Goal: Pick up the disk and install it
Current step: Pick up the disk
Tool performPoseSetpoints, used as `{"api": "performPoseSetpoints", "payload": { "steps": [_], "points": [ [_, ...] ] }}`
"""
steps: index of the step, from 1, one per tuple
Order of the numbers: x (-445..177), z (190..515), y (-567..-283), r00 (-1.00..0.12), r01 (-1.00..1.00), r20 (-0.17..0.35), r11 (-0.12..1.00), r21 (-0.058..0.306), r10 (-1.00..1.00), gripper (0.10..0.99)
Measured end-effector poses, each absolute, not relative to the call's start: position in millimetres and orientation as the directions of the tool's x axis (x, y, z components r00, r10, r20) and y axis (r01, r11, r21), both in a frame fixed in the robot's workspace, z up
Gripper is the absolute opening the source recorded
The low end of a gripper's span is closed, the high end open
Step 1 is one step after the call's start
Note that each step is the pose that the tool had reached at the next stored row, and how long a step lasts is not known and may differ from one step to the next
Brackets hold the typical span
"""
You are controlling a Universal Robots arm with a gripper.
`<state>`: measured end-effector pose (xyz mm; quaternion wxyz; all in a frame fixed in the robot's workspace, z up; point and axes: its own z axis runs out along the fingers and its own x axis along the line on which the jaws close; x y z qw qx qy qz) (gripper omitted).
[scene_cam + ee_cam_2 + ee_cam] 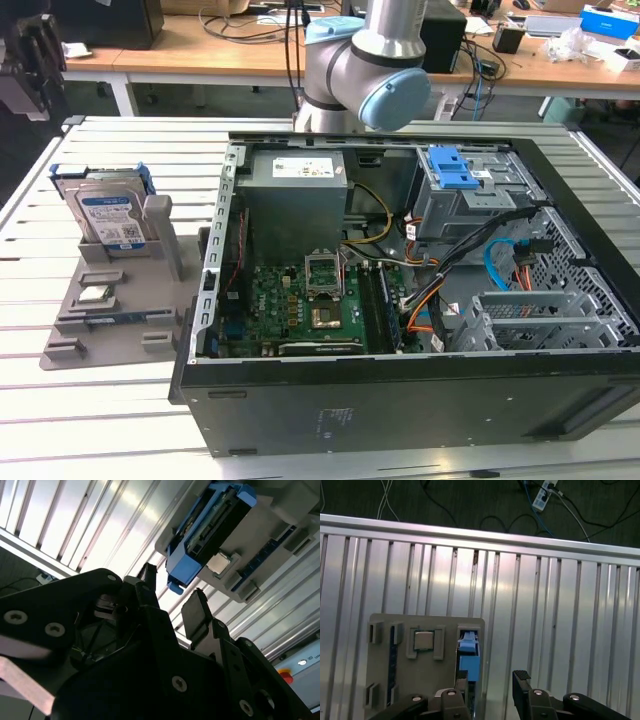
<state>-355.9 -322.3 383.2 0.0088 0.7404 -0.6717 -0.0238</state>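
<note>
Silver rectangular disk (108, 218) (blue-framed) upright | black gripper (491, 680) spread apart

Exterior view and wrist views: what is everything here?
disk: one, silver with blue bracket, upright in holder
holder: one, grey, exterior view's left of case
chip: one, silver, on holder
computer case: one, black, open, on table
motherboard: one, green, inside case
latch plate: one, blue, inside case
table: one, silver slats, under everything
arm: one, grey and light blue, behind case
fingers: two, black, apart, above holder
</note>
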Motion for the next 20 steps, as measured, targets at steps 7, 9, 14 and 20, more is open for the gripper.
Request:
{"api": "performPoseSetpoints", "payload": {
  "steps": [7, 9, 14, 20],
  "points": [
    [-356, 377, -322, 0.096, -0.994, -0.023, -0.097, 0.045, -0.995, 0.482],
    [-356, 375, -322, 0.096, -0.994, -0.023, -0.097, 0.045, -0.995, 0.482],
    [-355, 369, -322, 0.096, -0.994, -0.023, -0.097, 0.045, -0.995, 0.482],
    [-355, 362, -322, 0.096, -0.994, -0.023, -0.097, 0.045, -0.995, 0.482]
  ]
}}
